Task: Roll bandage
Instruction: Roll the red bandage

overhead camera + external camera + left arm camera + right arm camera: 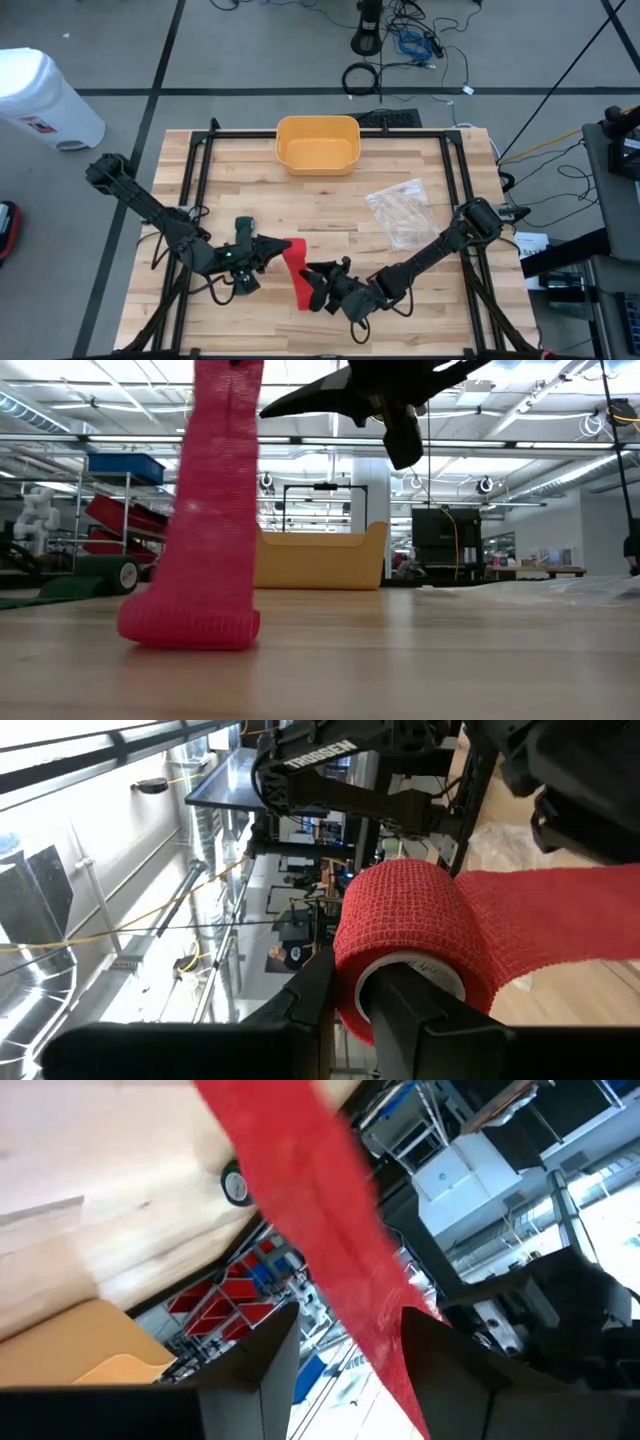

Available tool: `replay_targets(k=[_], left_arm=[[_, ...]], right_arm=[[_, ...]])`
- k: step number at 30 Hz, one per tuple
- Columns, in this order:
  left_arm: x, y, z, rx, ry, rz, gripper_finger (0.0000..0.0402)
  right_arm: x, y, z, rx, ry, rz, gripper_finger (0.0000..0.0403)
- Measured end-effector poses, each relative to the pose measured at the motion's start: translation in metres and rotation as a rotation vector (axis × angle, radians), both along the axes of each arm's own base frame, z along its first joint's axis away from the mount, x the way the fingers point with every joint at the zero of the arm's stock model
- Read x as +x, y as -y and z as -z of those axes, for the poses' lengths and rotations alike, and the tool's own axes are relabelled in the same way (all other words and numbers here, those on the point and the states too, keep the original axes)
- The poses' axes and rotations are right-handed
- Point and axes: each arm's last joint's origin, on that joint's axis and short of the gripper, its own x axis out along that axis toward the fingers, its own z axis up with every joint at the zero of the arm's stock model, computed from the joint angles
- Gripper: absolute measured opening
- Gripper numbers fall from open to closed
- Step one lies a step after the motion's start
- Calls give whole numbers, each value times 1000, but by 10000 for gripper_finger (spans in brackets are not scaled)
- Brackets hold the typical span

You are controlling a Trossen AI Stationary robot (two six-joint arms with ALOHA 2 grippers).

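Bandage rolling, seen from above, from table height and from both wrists. We see the left gripper (250, 262) at the near middle of the wooden table (330, 200), its jaws pinching the roll of the red bandage (410, 935); the left wrist view shows one finger (425, 1020) pushed into the roll's core and the other against its outer wraps. From the roll a loose strip (296, 272) runs rightward and toward the near edge, where its free end rests on the table, as the table-height view shows (190, 622). The right gripper (322, 285) sits just right of the strip; its jaws stand spread with the strip (320, 1250) passing between them, and we cannot tell whether they touch it. At the far edge stands a yellow bin (317, 144); a clear plastic bag (400, 212) lies on the right half, well apart from both grippers
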Motion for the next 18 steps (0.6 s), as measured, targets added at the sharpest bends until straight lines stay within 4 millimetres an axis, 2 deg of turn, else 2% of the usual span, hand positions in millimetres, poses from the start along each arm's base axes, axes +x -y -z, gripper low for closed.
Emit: replay_targets(k=[8,18], left_arm=[[0,0,0,-3,1,0,56],[0,0,0,-28,5,-1,56]], right_arm=[[10,15,0,-1,-16,-32,160],[14,11,-12,-28,55,-147,160]])
